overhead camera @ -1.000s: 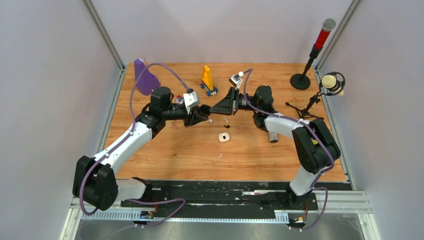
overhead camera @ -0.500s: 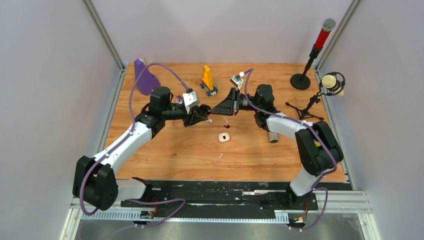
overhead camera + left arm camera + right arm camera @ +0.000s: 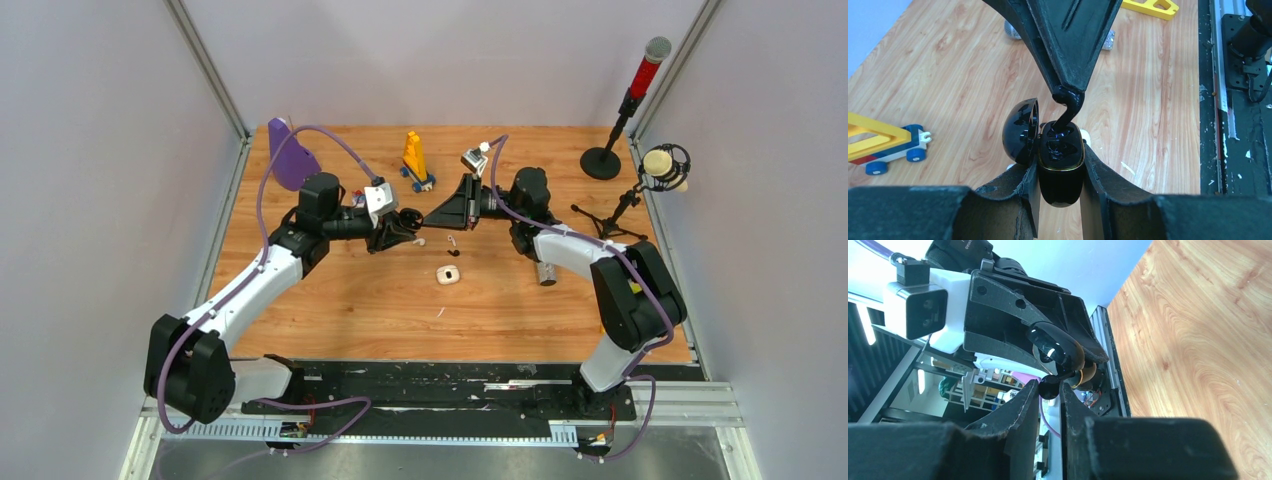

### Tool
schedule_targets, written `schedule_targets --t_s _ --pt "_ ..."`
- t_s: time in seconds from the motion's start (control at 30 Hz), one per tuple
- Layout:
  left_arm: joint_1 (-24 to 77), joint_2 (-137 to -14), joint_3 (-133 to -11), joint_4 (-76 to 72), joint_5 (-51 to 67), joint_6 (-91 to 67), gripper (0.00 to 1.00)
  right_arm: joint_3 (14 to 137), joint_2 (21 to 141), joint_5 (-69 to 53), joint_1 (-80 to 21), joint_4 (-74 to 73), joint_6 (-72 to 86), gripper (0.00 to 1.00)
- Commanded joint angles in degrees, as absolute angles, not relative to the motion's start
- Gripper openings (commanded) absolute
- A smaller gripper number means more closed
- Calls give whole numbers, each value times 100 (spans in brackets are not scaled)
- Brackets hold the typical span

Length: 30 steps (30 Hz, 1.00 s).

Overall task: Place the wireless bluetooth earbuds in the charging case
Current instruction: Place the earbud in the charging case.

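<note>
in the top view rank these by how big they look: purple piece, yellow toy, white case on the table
1. purple piece
2. yellow toy
3. white case
None look alike; the white case is plainly smallest.

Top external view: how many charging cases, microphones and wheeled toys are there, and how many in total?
Charging cases: 2 (glossy black open case, white pebble-shaped case)
Microphones: 3 (red-and-black stand microphone, cream round microphone on a tripod, silver microphone lying under the right arm)
Wheeled toys: 1 (yellow toy on blue wheels)
Total: 6
</note>
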<state>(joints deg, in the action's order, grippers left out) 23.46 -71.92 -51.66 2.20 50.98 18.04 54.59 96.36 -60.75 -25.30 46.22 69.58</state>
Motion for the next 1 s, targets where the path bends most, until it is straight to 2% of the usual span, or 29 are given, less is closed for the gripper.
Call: schedule_targets --t_s 0.0,0.37,0.97 --pt "2347 -6948 -5187 -88 5258 1896 12 5690 9641 -6240 -2473 5668 7792 13" --pt "2347 -7016 -5280 -26 5236 1921 12 5487 9800 -5951 -2489 6853 8817 12" --pt "2353 -7018 -5288 -26 5280 1935 12 5517 10154 -5796 -2799 7060 8736 12"
